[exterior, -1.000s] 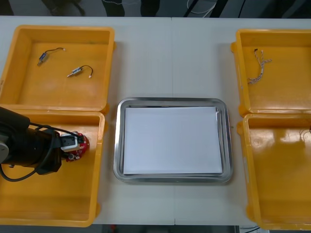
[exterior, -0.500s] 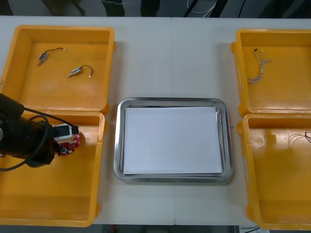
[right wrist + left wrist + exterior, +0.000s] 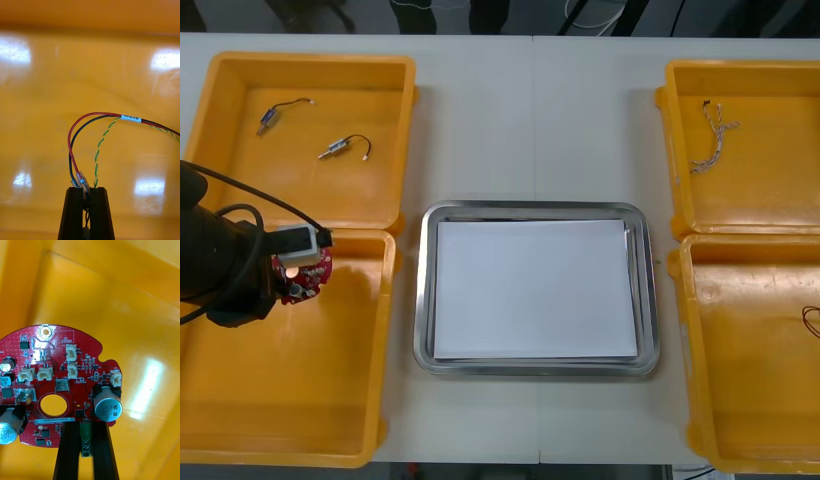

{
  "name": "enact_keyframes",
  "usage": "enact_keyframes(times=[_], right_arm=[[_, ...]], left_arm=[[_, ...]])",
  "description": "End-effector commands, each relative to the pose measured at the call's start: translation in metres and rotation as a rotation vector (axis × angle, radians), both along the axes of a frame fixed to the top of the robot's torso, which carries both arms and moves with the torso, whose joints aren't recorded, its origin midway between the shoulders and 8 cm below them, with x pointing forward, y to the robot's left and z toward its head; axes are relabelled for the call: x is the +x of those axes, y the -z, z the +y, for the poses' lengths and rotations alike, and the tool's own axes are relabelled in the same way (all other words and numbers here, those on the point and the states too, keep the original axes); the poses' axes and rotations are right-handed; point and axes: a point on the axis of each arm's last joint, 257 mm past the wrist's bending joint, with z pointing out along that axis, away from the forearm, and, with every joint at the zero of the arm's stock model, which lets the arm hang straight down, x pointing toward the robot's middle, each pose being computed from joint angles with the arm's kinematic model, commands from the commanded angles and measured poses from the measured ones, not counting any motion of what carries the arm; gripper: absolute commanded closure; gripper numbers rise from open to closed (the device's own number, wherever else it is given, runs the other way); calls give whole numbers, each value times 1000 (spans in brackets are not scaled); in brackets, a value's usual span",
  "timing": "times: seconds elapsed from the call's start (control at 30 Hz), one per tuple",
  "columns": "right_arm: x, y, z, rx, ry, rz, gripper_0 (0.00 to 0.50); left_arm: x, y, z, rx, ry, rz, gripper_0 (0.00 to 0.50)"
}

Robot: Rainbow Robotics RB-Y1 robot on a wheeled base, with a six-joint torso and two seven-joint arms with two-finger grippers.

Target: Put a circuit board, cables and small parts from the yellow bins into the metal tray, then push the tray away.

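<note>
1. Looking down from above, you can see your left gripper point(image 3: 292, 282) has pulled back, away from the metal tray point(image 3: 421, 300), since a moment ago. The round red circuit board point(image 3: 308, 276) has gone along with it.
2. The board now sits at the gripper's tip, over the yellow bin point(image 3: 280, 400) below it and close to that bin's far wall.
3. That tells me the pick-up is most likely done. The tray lies off to this gripper's right, so you would next carry the board that way, over the bin wall.
4. The tray holds just a white sheet point(image 3: 530, 290), so nothing has been put in yet.
5. The left wrist view shows you the grip, which the view from above hides. The two black fingers point(image 3: 69, 450) are pinching a small green block point(image 3: 85, 438) on the board's edge. The bin floor is well behind the board, so I think the board is lifted.
6. The right wrist view shows your right gripper point(image 3: 86, 192) nearly pressed together, pinching the ends of the cables point(image 3: 98, 148). One is red, one is black, and one is a yellow and green twist. They loop out from the fingertips over the bin floor.
7. From above, only a small loop of that cable peeks in by the right-hand bin point(image 3: 750, 380). It has slid nearer to you than before.
</note>
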Motion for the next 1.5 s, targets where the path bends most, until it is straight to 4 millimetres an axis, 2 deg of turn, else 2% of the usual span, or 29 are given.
enact_keyframes(times=[0.03,0.13,0.3,0.4,0.63,0.7,0.77,0.8,0.83,0.87,0.9,0.93,1.1,1.13,1.37,1.5], right_arm=[[-24,-5,18,56,64,5,500],[-33,-5,35,82,71,10,500],[-40,-1,50,119,78,20,500],[-40,2,55,134,81,17,500],[-40,6,59,134,72,19,500],[-40,6,61,138,72,19,457],[-40,7,61,138,72,20,369],[-41,8,60,139,75,19,309],[-40,7,61,137,72,18,183],[-40,7,60,136,73,17,100],[-40,7,60,140,79,18,100],[-40,7,61,141,77,18,0],[-40,7,61,149,87,17,0],[-40,7,61,149,87,17,0],[-34,-8,50,144,128,18,0],[-27,-16,49,165,175,11,0]], left_arm=[[-5,-14,-14,-57,-118,7,500],[-9,-21,-11,-53,-136,9,500],[-8,-32,-16,-71,-171,6,500],[-7,-42,-19,-92,-231,-4,500],[-8,-48,-41,-135,-320,-25,500],[-8,-51,-50,-157,-343,-29,500],[-10,-54,-61,-172,-357,-33,500],[-11,-54,-65,-172,-360,-31,500],[-11,-55,-70,-176,-361,-32,500],[-11,-56,-75,-181,-361,-34,500],[-10,-58,-83,-189,-366,-38,500],[-10,-59,-91,-198,-367,-43,500],[-5,-60,-124,-234,-386,-54,500],[-5,-60,-124,-234,-386,-54,500],[-8,-57,-173,-271,-400,-46,500],[-8,-54,-191,-279,-411,-46,500]])
